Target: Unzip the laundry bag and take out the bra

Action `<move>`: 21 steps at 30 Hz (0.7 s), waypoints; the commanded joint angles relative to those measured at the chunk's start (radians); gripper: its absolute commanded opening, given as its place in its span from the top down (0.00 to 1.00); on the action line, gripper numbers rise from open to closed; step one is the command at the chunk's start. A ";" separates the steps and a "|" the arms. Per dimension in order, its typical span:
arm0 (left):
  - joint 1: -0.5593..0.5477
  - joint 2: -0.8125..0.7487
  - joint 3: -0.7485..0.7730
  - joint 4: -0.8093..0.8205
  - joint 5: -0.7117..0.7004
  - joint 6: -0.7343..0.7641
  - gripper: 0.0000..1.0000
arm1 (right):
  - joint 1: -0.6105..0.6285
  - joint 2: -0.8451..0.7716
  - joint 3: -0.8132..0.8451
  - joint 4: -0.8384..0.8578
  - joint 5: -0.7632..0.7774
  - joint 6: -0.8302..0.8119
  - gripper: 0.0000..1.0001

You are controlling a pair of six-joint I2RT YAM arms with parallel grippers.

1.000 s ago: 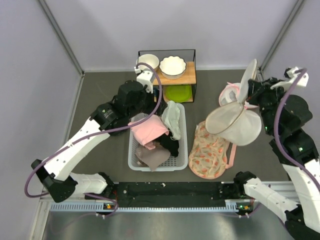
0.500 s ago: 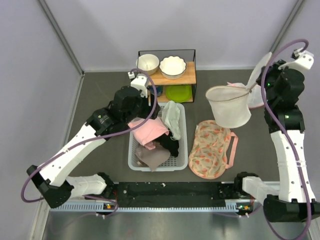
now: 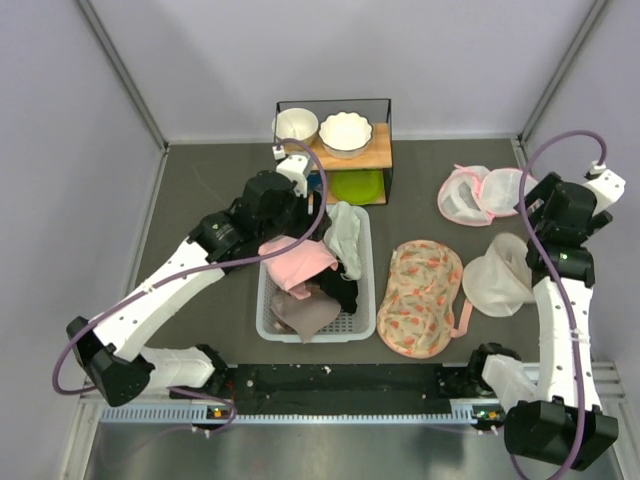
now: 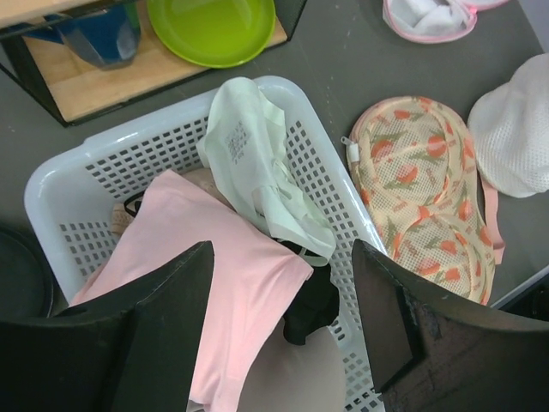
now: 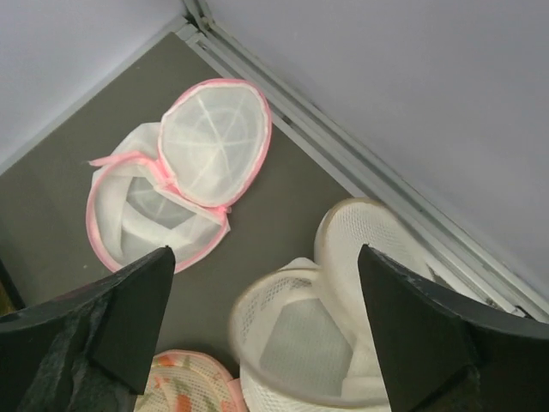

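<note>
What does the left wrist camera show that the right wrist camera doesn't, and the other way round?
Only the left wrist: the white plastic lattice basket holding a pink garment and a pale green garment, and the lime green plate on the wooden shelf. Only the right wrist: the metal rail along the wall, and the open inside of the white mesh laundry bag. Both: that bag, the pink-trimmed twin-dome mesh bag and the peach floral oval piece.

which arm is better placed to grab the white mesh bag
Right. Its open tool hangs over the white mesh bag near the right wall. The left tool, also open, is over the basket, farther away.
</note>
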 commanded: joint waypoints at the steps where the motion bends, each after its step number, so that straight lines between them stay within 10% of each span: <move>1: 0.003 0.019 0.008 0.030 0.039 -0.002 0.29 | -0.010 -0.021 0.074 -0.038 0.022 -0.002 0.06; 7: 0.005 -0.001 0.003 0.025 0.012 -0.004 0.29 | -0.010 -0.033 0.204 -0.092 -0.142 0.015 0.02; 14: 0.005 -0.015 0.011 0.033 0.025 -0.009 0.29 | 0.024 -0.043 0.146 -0.077 -0.695 0.160 0.04; 21: 0.003 -0.021 0.003 0.053 0.061 -0.015 0.29 | 0.311 -0.203 -0.157 -0.095 -0.587 0.214 0.06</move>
